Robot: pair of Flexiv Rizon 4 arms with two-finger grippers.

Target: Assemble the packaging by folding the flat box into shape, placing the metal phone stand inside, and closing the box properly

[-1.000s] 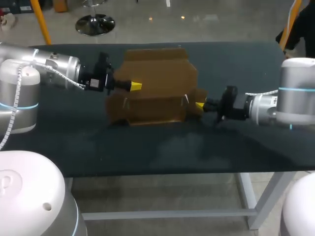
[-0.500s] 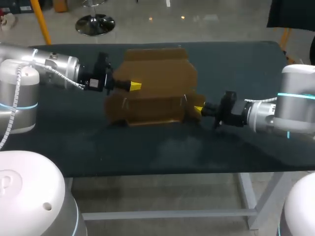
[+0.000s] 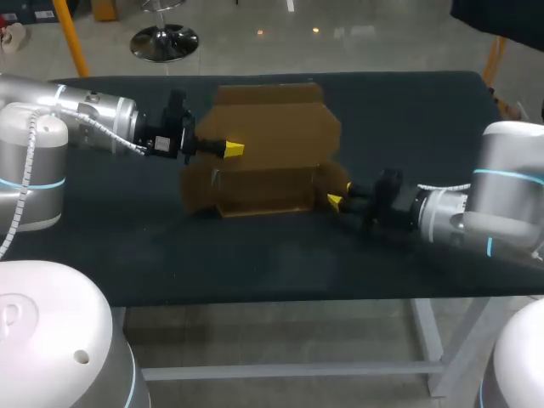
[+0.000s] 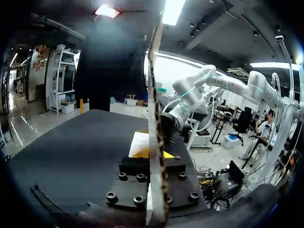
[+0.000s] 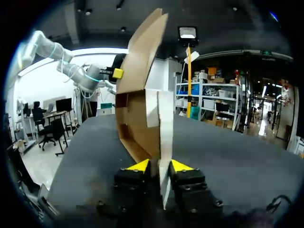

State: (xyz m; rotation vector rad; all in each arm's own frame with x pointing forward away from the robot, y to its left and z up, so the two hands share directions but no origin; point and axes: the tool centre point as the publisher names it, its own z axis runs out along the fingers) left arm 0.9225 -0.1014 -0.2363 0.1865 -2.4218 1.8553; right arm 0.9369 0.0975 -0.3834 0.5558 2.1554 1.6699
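The brown cardboard box [image 3: 272, 144] stands half folded in the middle of the table, its back panel upright and a low tray shape in front. My left gripper [image 3: 231, 150] is shut on the back panel's left edge; in the left wrist view the cardboard edge [image 4: 153, 95] runs up between its fingers. My right gripper [image 3: 334, 201] sits at the box's right side flap. In the right wrist view that thin flap [image 5: 164, 142] stands between the parted fingers of the right gripper [image 5: 160, 166], with a gap on one side. No phone stand is in view.
The dark table [image 3: 408, 110] stretches to both sides of the box. Its near edge [image 3: 280, 297] runs a short way in front of the box and my right arm.
My right gripper has started to open around the side flap and moved a little with its arm. The flap still angles outward. The left arm has not moved.
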